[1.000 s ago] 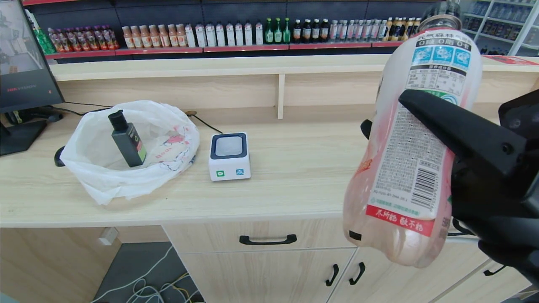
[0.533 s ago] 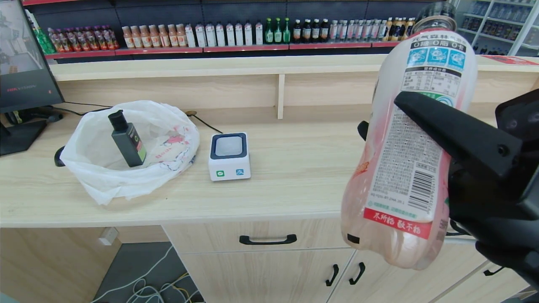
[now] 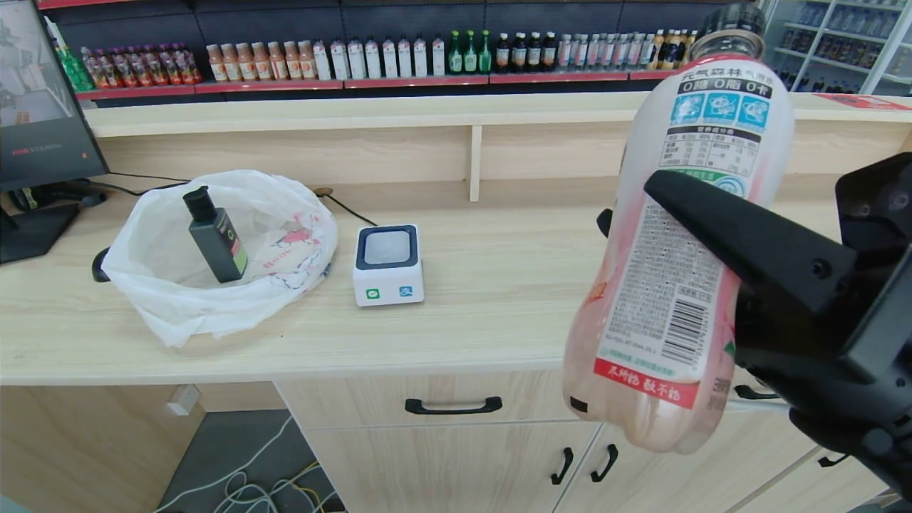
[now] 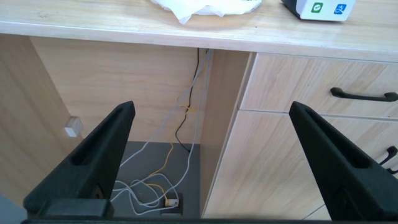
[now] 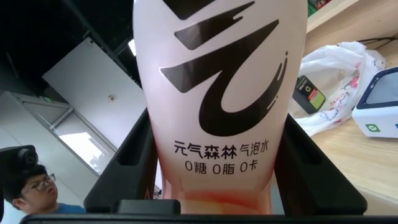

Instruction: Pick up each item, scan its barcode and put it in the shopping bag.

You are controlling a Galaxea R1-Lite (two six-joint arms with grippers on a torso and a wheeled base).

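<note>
pale wood-grain table (image 3: 499, 285), shelved drinks (image 3: 399, 57) behind. crinkled white shopping bag (image 3: 285, 246) toward left edge, dark square flask (image 3: 217, 242) inside; white cube scanner (image 3: 388, 267) just beside. smooth pink bottle (image 3: 677, 285) raised over front edge, toward right, pinched by right gripper (image 3: 630, 203) jaws. left gripper (image 4: 211, 107) jaws spread.

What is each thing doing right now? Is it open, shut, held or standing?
Pink drink bottle: held up, tilted
Right hand: shut on the pink drink bottle
Left hand: open, empty, in front of the counter
Shopping bag: open, on the counter
Dark bottle: leaning inside the shopping bag
Scanner: on the counter, nothing over it
</note>
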